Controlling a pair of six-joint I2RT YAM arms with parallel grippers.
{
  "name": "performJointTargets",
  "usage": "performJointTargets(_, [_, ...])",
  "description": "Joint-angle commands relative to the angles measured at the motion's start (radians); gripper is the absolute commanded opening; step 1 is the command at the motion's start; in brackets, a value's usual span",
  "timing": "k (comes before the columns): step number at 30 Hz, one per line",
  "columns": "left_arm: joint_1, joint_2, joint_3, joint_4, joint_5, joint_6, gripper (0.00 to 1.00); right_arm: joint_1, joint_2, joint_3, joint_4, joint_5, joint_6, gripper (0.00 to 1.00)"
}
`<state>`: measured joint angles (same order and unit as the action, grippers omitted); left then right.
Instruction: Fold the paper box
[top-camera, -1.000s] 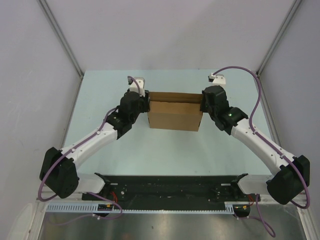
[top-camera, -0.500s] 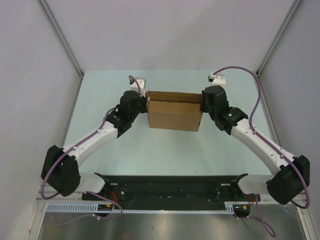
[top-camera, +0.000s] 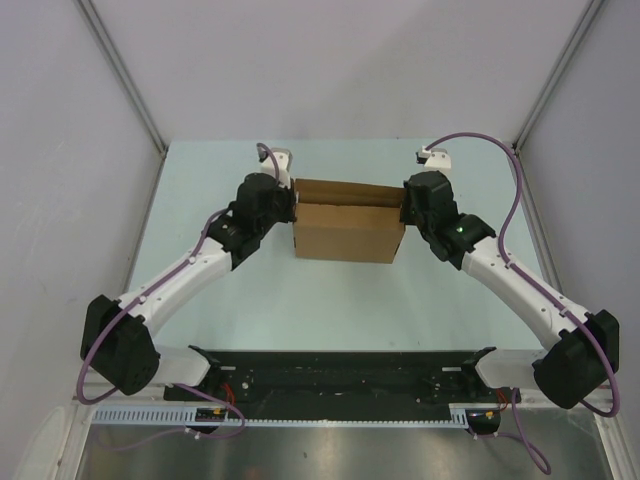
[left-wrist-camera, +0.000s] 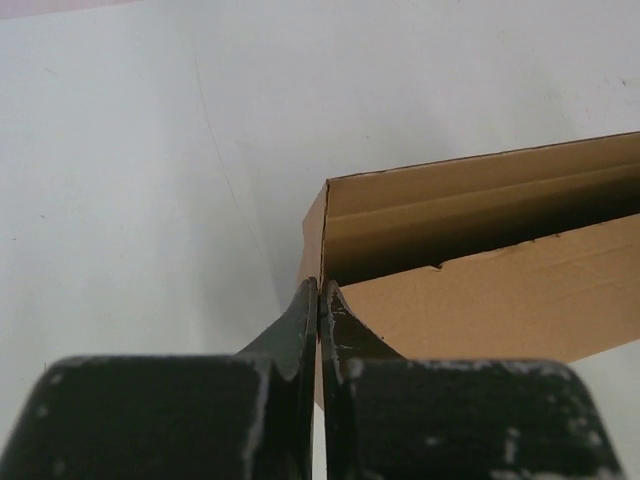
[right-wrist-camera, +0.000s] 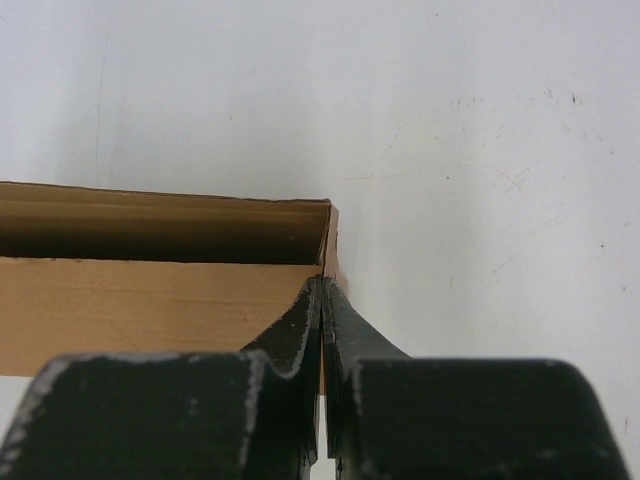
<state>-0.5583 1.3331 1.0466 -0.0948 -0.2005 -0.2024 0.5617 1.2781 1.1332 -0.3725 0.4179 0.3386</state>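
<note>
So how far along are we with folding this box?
The paper box already stands with its walls up. In hand: the left gripper and right gripper each pinch an end wall, fingers shut. Left to do: the top is not closed; a dark gap shows along the far wall.

We could read no text, label, brand, number or sign in any view: the paper box (top-camera: 345, 232) showed plain brown cardboard, and the pale worktop (top-camera: 300, 300) bore only faint scuffs and specks.
</note>
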Motion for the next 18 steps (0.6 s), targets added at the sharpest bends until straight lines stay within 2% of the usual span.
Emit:
performJointTargets(1, [0.005,-0.028,0.076,0.020,0.038,-0.022,0.00,0.014,0.027,-0.026,-0.075,-0.044,0.000,0.00])
performJointTargets(18, [0.006,-0.017,-0.037,0.030,0.104,-0.163,0.00,0.018,0.036,-0.026,-0.077,-0.047,0.002,0.00])
